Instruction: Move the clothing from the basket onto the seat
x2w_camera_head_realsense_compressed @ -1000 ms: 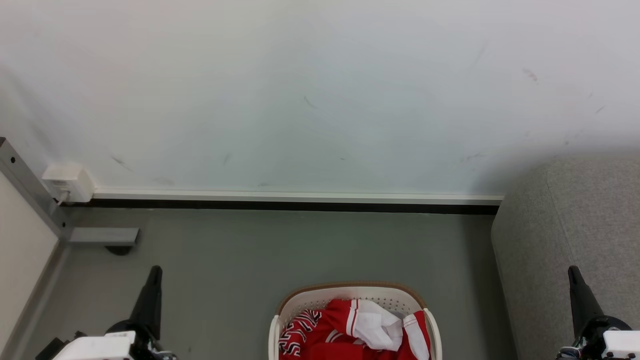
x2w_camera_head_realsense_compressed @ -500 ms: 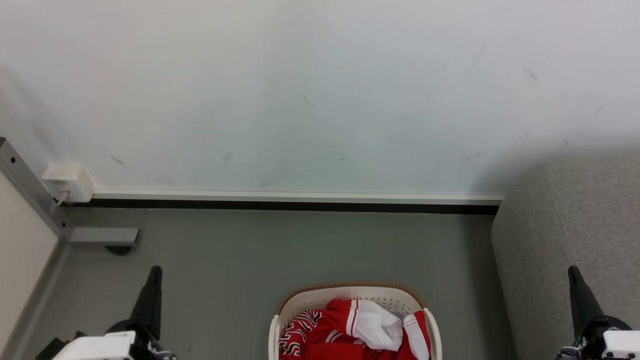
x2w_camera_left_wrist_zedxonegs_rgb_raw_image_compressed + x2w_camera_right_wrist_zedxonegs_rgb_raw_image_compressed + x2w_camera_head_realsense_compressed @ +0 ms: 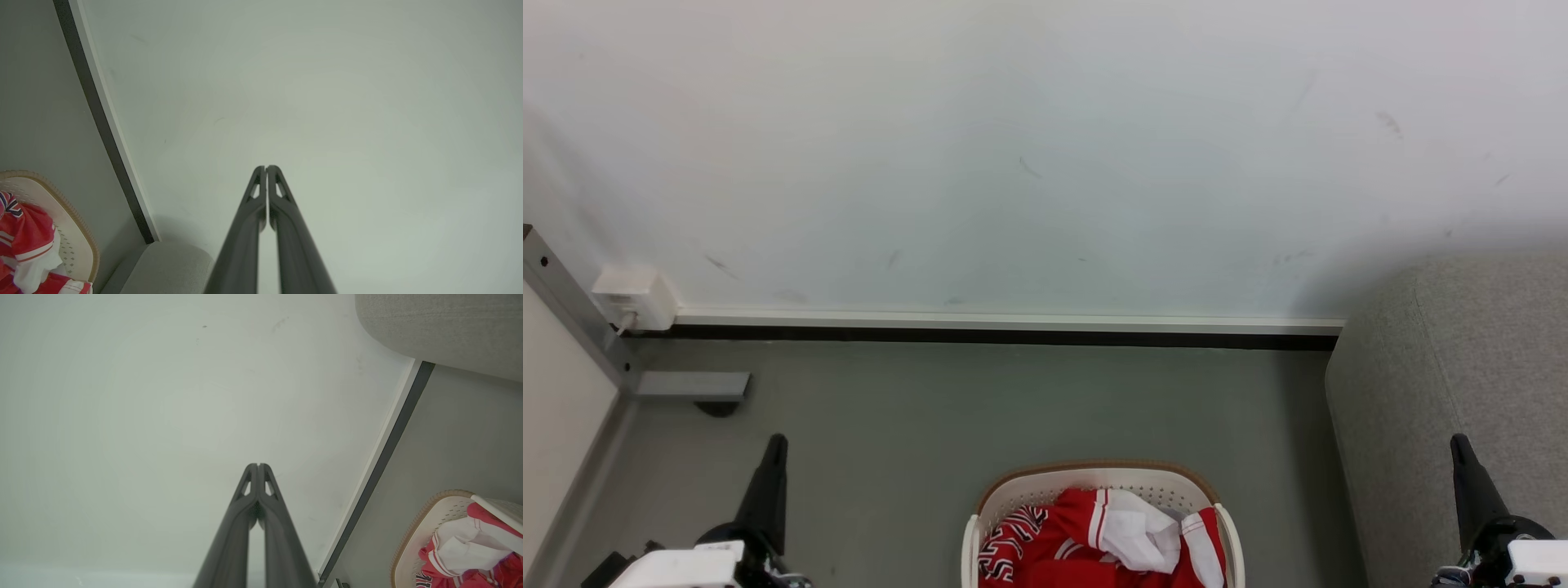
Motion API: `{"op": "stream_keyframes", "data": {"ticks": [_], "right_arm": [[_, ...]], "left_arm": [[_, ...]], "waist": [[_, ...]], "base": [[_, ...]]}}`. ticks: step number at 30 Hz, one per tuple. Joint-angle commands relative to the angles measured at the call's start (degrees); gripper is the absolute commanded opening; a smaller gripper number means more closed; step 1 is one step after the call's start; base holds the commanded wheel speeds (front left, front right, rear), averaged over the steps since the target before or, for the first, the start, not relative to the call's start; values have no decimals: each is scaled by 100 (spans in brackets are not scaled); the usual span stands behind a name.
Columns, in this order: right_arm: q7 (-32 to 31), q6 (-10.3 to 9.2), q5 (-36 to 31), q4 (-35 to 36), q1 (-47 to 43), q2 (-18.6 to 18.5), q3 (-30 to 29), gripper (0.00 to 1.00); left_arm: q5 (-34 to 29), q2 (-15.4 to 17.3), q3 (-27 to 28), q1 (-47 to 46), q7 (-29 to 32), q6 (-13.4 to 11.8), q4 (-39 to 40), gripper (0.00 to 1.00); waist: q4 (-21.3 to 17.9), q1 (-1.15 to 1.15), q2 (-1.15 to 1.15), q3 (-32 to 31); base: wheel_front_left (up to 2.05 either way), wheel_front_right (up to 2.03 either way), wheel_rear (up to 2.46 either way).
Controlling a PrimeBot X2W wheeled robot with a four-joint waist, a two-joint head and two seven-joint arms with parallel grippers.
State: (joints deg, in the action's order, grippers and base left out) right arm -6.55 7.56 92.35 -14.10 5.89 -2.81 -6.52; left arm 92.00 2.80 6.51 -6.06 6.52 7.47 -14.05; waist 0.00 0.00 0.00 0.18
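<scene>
Head view, lower left: the left claw [image 3: 778,445] has its two dark fingers pressed together into one point, and it holds nothing. At the lower right, the right claw [image 3: 1458,443] is the same, fully closed and empty. In both wrist views the fingertips meet with no gap. Both claws point to 12 o'clock, toward the white wall [image 3: 1029,163].

Going outward, the basket [image 3: 1033,490] lies at about 4 o'clock from the left claw and at about 8 o'clock from the right one. It stands on the grey floor [image 3: 972,400] between them, and the picture's 6 o'clock edge cuts it, so I cannot tell its long axis. The clothing [image 3: 1086,535] is inside it, a crumpled red and white heap that spreads from 9 to 3 o'clock, with the black-and-white patterned part on the 9 o'clock side.

The seat [image 3: 1462,351] is at 3 o'clock from the basket, near it but with a strip of floor between. The right claw hangs in front of it.

To my eye both claws are about equally far from the clothing, but the right one is on the seat's side, so its carry would be shorter. Either claw must first open and come down toward 6 o'clock.
</scene>
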Motion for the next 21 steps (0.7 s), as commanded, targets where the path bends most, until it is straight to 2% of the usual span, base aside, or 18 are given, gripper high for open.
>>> {"op": "stream_keyframes", "data": {"ticks": [1, 21], "right_arm": [[-10, -15, 12, 21, 70, -9, -15, 0], [-10, -16, 12, 21, 70, -9, -15, 0]], "left_arm": [[81, 13, 9, -44, 19, 15, 0, 0], [81, 13, 9, -44, 19, 15, 0, 0]], "waist": [[0, 0, 0, 0], [0, 0, 0, 0]], "base": [[0, 0, 0], [0, 0, 0]]}}
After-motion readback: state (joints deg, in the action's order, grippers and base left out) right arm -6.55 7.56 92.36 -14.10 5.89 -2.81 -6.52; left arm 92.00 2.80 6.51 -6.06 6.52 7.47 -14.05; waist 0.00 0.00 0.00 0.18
